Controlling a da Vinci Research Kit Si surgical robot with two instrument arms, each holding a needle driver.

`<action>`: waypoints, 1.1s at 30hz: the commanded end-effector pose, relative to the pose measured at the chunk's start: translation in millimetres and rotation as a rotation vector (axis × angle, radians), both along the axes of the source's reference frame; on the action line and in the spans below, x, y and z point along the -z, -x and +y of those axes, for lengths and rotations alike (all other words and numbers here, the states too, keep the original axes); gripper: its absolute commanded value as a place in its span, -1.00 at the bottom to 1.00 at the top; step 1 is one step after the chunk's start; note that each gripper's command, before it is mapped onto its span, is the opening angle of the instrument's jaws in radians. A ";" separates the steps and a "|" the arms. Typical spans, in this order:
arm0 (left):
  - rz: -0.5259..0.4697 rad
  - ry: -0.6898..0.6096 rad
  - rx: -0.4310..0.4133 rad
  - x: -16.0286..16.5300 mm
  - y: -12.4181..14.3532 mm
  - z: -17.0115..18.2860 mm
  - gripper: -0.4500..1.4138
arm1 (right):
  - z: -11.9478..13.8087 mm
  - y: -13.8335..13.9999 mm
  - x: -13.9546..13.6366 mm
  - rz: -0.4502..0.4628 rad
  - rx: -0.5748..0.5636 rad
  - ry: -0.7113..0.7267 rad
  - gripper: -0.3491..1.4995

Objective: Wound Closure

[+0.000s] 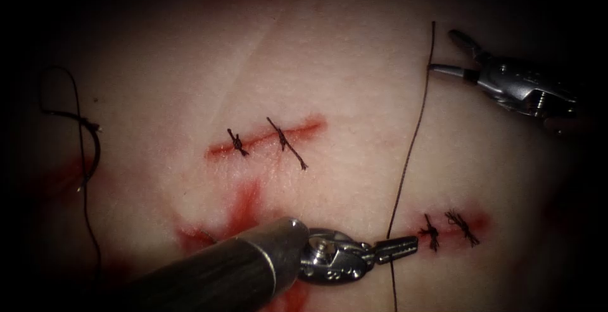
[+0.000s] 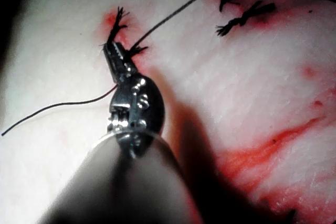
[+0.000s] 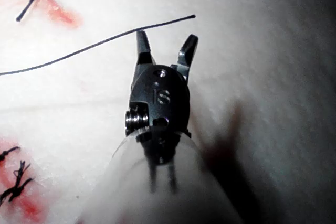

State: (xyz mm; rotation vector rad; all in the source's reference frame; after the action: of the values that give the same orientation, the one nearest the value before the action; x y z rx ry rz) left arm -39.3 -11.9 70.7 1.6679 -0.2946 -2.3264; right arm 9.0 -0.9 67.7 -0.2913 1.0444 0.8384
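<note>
While the left tool (image 1: pixel 398 249) had its jaws closed on the thread (image 1: pixel 410 147) beside the lower-right cut (image 1: pixel 453 226), the right tool (image 1: pixel 453 52) hung wide open, empty, at the thread's free upper end; the needle (image 1: pixel 88 150) lay well left on the tissue (image 1: pixel 354 65).

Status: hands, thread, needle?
Left hand shut on thread beside right cut. Right hand open, empty, at thread's free end. Needle loose on tissue, far left.
</note>
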 end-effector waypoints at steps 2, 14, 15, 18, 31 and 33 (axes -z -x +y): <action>0.005 -0.049 -0.018 -1.3 1.0 -0.7 -1.00 | -0.2 -0.7 -0.1 0.003 0.000 0.004 0.86; 0.019 -0.141 -0.070 -4.8 2.3 -3.0 0.24 | -0.1 -1.2 1.5 0.036 -0.014 0.024 0.84; 0.022 -0.175 -0.056 -4.7 2.2 -2.7 0.46 | -0.2 -1.5 1.5 0.041 -0.010 0.026 0.84; 0.044 -0.200 -0.012 -4.7 1.9 -1.9 0.82 | -0.5 -2.3 1.4 0.047 -0.002 0.028 0.84; 0.135 -0.362 0.045 -6.6 -3.2 -0.7 0.97 | -1.2 -3.6 1.1 0.049 0.022 0.021 0.84; 0.143 -0.366 0.063 -6.6 -4.4 -0.4 0.95 | -1.3 -3.8 1.1 0.061 0.034 0.023 0.84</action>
State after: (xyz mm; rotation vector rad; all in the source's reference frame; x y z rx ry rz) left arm -32.8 -11.7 76.6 1.6419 0.1097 -2.6743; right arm 12.3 -2.0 65.9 -0.2567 1.1263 0.7990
